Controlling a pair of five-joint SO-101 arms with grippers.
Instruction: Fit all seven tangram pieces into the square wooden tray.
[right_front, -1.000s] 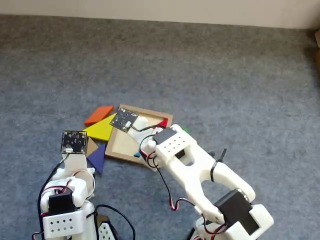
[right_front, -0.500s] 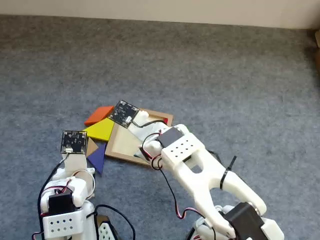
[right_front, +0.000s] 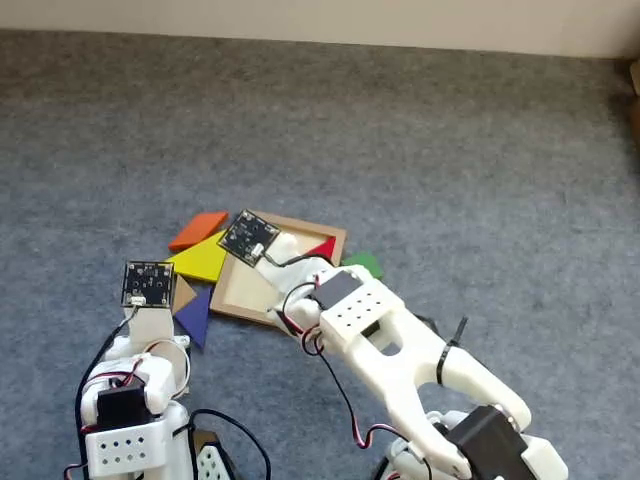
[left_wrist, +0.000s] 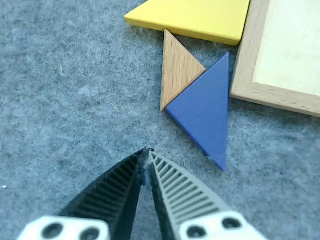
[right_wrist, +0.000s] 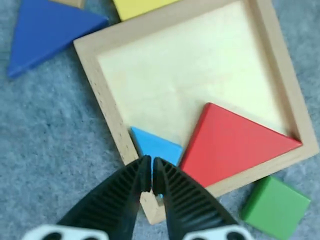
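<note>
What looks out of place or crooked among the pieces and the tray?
Nothing looks damaged. The red triangle and the light blue piece lie inside the tray. The green square lies outside on the carpet, beside the tray's corner. The right tool, shut, hangs over the tray's rim.

- You have seven flat pieces in all.
- Five of them are triangles: a yellow triangle (left_wrist: 200, 17), a bare-wood triangle (left_wrist: 177, 67), a dark blue triangle (left_wrist: 205, 107), a light blue triangle (right_wrist: 156, 145) and a red triangle (right_wrist: 230, 142).
- One is a green square (right_wrist: 275, 206).
- One is an orange slanted piece (right_front: 198, 229) with four sides.
- You have one wooden tray (right_wrist: 92, 65).
- You have two arms: the left arm (right_front: 135, 400) and the right arm (right_front: 400, 350).
- You have two pincers: the left pincer (left_wrist: 148, 152) and the right pincer (right_wrist: 152, 162).
</note>
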